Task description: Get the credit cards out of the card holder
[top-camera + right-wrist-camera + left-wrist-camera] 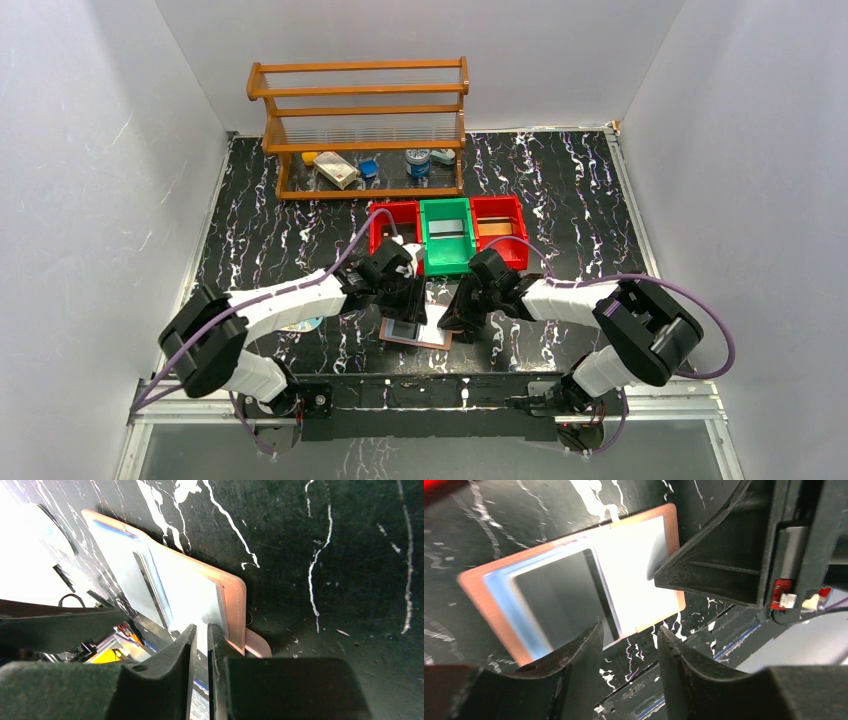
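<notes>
The reddish-brown card holder (pixel 415 331) lies open and flat on the black marbled table near its front edge. In the left wrist view its leather rim (pixel 474 587) frames pale bluish clear pockets. A dark card-shaped panel (pixel 556 597) fills one half and a glaring white panel (pixel 634 570) the other; card colours cannot be told. My left gripper (pixel 408 300) is open and empty just above the holder's near edge (pixel 629 630). My right gripper (pixel 452 318) is shut, its tips (pixel 201 627) down on the white half beside the snap tab (pixel 257 647). It also shows in the left wrist view (pixel 664 575).
A red bin (pixel 393 225), a green bin (pixel 446 235) and another red bin (pixel 498 228) stand just behind the grippers. A wooden rack (pixel 360 125) with small items is at the back. A disc (pixel 300 325) lies under the left arm. The table's front rail (pixel 430 385) is close.
</notes>
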Robot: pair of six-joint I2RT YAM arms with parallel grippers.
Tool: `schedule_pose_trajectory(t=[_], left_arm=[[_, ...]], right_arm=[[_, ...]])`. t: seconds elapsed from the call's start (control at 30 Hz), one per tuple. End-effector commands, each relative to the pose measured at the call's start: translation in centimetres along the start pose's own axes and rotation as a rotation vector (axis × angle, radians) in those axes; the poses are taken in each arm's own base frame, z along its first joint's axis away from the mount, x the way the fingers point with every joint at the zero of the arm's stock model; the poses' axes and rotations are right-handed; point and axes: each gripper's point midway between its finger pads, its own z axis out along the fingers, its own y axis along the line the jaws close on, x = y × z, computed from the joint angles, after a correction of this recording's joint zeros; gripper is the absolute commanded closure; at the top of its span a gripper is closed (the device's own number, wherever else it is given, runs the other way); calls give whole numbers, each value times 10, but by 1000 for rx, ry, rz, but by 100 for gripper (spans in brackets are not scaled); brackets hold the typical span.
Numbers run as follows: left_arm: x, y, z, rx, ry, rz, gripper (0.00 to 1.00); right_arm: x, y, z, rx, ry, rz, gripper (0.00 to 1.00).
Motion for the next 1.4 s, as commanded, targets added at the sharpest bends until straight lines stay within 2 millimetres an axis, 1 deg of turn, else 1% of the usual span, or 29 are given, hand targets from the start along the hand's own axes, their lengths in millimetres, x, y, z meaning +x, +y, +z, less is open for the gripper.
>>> schedule_pose_trajectory(t=[0.0,0.07,0.13,0.2,0.33,0.47,0.7,0.83,1.0,1.17,1.27,1.37], left_arm=[[-26,14,-34,-136,-149,32,55],[-23,25,-35,-191,-147,26,52],[-18,35,-32,-232,-125,22,52],[-12,38,-28,-242,-97,17,52],[-5,37,-18,-218,-62,11,53],[-2,38,-13,-217,-43,5,56],[11,43,-5,-219,11,-7,60],[15,45,-4,-220,18,-12,60],[18,44,-3,-207,27,-16,61],[20,42,-2,-196,31,-26,63],[21,40,-2,-182,28,-35,63],[21,39,-1,-179,30,-48,64]], right_arm=[[-6,-1,1,16,-19,-42,76],[-8,4,0,9,-26,-56,75],[-11,10,-2,1,-32,-72,74],[-13,15,-3,-6,-37,-83,73],[-16,29,-7,-43,-43,-99,70],[-17,44,-9,-96,-40,-114,66],[-12,64,-2,-152,4,-140,65],[-7,66,6,-141,20,-152,65],[-2,58,19,-109,48,-128,66],[-3,50,24,-83,33,-121,67],[1,54,27,-115,56,-121,68],[1,55,32,-120,65,-117,72]])
